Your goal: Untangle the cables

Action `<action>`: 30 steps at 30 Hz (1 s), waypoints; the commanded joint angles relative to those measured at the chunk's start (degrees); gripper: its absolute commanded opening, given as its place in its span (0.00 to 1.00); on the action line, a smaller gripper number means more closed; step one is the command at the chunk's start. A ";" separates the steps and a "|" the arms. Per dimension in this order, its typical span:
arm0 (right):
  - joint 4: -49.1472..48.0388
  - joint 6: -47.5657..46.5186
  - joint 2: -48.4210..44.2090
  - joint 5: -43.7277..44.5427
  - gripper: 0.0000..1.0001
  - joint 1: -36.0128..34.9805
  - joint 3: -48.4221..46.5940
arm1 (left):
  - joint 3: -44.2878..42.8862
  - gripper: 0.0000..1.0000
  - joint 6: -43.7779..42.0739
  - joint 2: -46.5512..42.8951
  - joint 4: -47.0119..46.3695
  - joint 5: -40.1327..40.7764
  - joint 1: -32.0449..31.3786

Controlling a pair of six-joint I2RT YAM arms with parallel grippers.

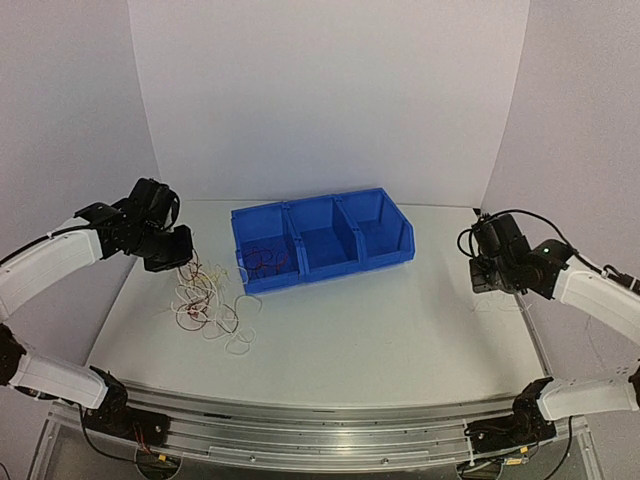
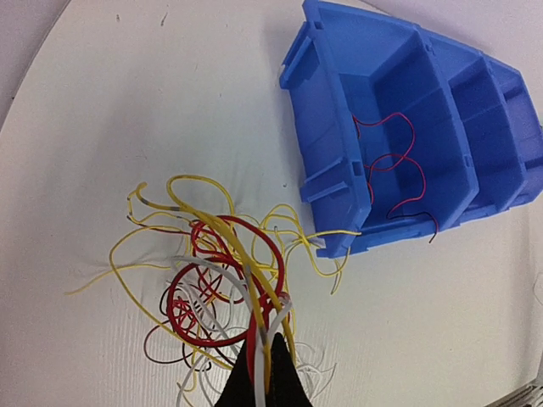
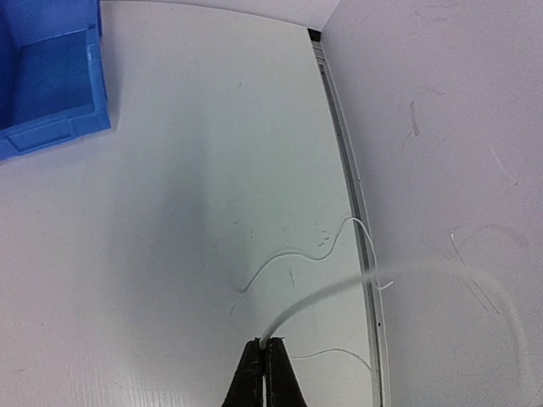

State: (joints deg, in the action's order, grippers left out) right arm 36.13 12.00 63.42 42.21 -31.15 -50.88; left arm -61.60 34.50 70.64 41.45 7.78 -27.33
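Observation:
A tangle of thin white, red and yellow cables (image 1: pixel 208 300) lies on the white table left of the blue bin (image 1: pixel 322 238). My left gripper (image 1: pixel 172 255) hangs over the tangle's far side. In the left wrist view it (image 2: pixel 263 343) is shut on several strands of the tangle (image 2: pixel 216 280): white, red and yellow. A few dark red cables (image 2: pixel 394 165) lie in the bin's left compartment (image 2: pixel 441 182). My right gripper (image 1: pixel 490 275) is at the table's right edge. In the right wrist view it (image 3: pixel 265 343) is shut on one white cable (image 3: pixel 331 292) that arcs to the right.
The bin has three compartments; the middle one (image 1: pixel 325 240) and the right one (image 1: pixel 378 228) show no cables. Another thin white cable (image 3: pixel 293 259) lies on the table under the right gripper. A metal rail (image 3: pixel 352 195) runs along the table's right edge beside the wall.

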 commanded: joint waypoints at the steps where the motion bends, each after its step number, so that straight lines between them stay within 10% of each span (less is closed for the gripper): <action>1: 1.22 -1.99 -0.56 -9.72 0.00 0.00 -8.22 | 4.20 0.00 -2.03 -4.37 -6.51 -6.95 -0.01; 18: -8.83 0.85 21.93 -45.84 0.00 -0.01 -51.82 | 14.89 0.00 -1.85 -6.29 -18.26 -21.15 -0.01; 30: -35.30 13.72 41.76 -48.85 0.00 0.01 -72.91 | 18.26 0.00 -1.51 -4.47 -23.08 -23.21 -0.01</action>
State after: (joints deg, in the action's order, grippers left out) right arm 17.09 20.02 101.53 -6.00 -31.16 -119.07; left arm -44.48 32.92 65.07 22.69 -13.66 -27.35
